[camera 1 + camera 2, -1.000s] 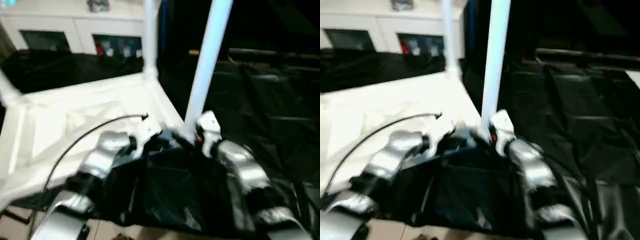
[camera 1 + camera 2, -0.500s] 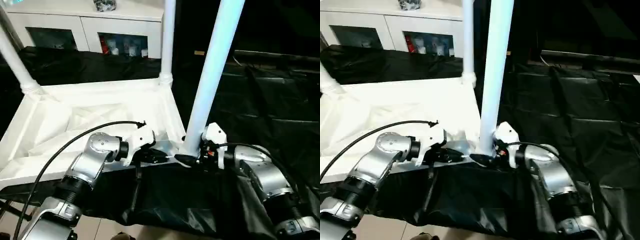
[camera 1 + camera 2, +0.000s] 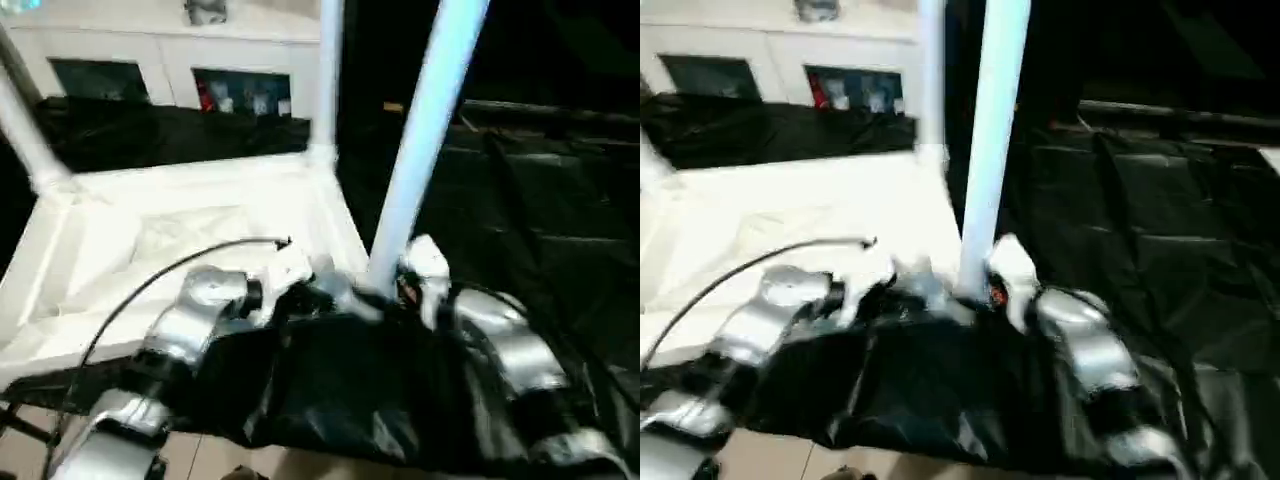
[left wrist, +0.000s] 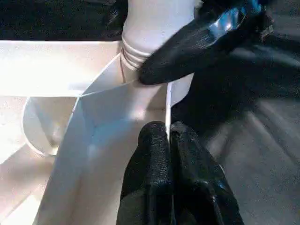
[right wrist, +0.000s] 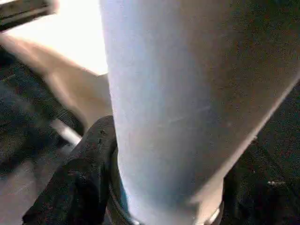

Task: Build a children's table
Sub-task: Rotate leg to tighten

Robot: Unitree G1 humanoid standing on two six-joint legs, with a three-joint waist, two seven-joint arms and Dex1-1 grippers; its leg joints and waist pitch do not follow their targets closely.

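Both head views are smeared by motion blur, softening every edge. Bright light washes out the white tabletop [image 3: 190,215] to near glare, while the black sheeting [image 3: 1140,230] stays dim. The near leg [image 5: 187,93] looks bluish and blurred up close; dark shadow surrounds it.

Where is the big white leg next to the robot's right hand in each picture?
Left eye view: the nearest leg rises right of centre, from the table top near corner to the top edge.
Right eye view: the same leg, at centre.
Left wrist view: its ringed base at the top, in the corner socket.
Right wrist view: the tube, very close.
Shared landmark: the right end effector beside the leg's base.
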